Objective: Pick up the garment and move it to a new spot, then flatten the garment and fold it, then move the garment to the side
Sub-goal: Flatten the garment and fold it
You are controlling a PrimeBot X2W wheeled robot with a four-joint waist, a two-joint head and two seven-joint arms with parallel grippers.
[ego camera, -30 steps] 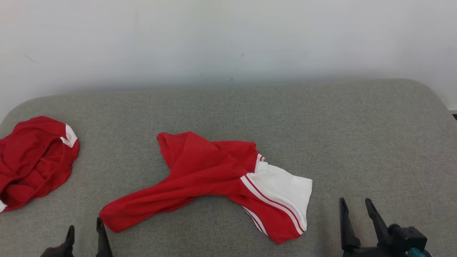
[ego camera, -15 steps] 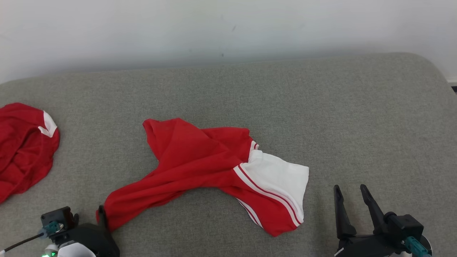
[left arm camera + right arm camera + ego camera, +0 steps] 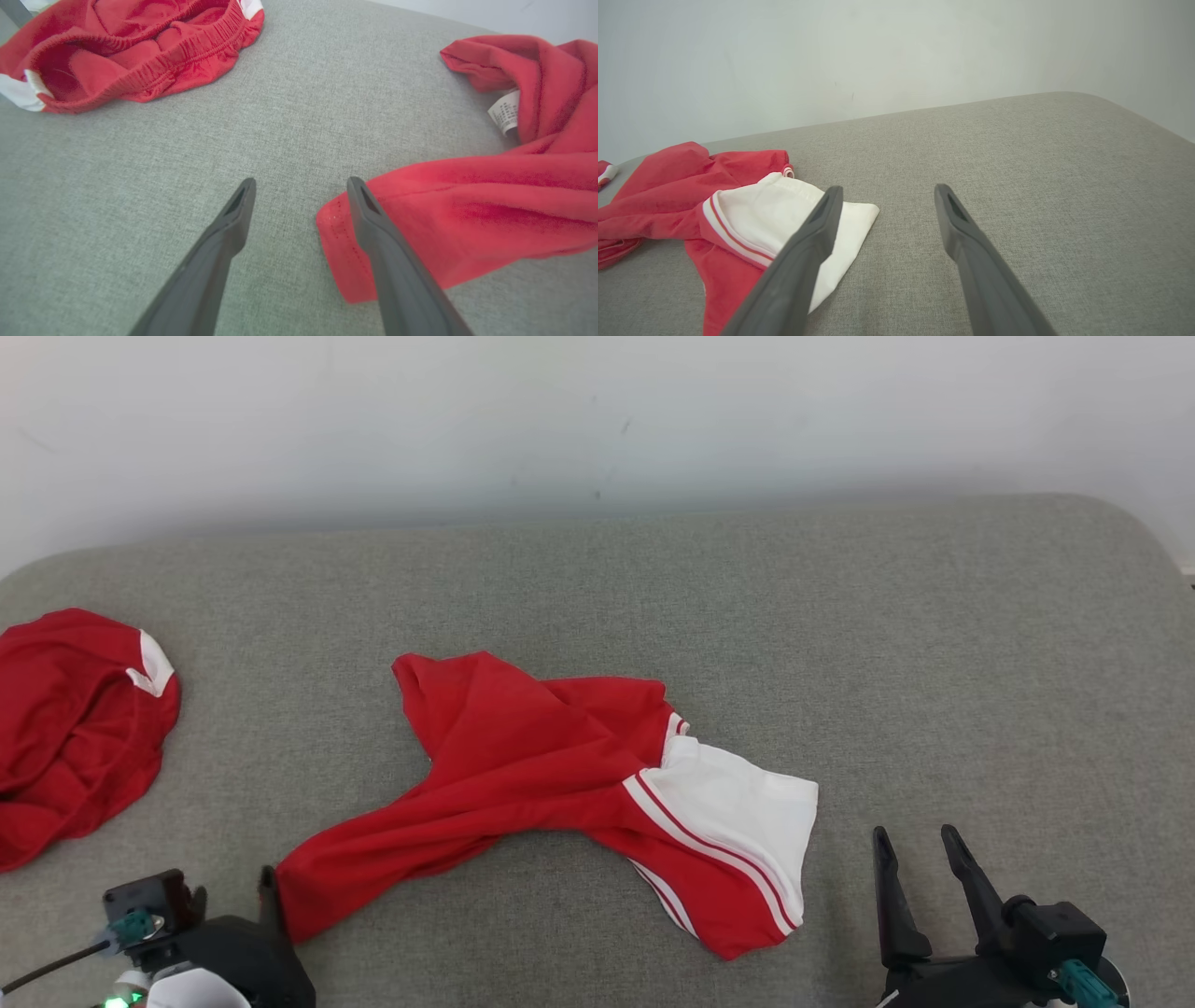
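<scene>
The garment point(image 3: 523, 775) is a red piece with a white, red-striped end, lying crumpled across the middle of the grey cushion point(image 3: 934, 644). Its long red end reaches down to my left gripper point(image 3: 233, 919). In the left wrist view the left gripper point(image 3: 301, 184) is open, one finger lying over the hem of the garment point(image 3: 467, 219) and the other over bare cushion. My right gripper point(image 3: 913, 835) stands open to the right of the white end, apart from it. In the right wrist view the right gripper point(image 3: 888, 188) has bare cushion between its fingers, with the garment point(image 3: 691, 205) to their left.
A second red garment point(image 3: 79, 728) with an elastic waistband point(image 3: 131, 51) lies bunched at the cushion's left edge. A white wall point(image 3: 597, 420) rises behind the cushion. The cushion's right half is bare grey fabric, and its edge curves down at the far right.
The head camera has shifted, so the whole picture moved. My left gripper has come further into view and now stands at the garment's lower-left end. Both grippers stay open.
</scene>
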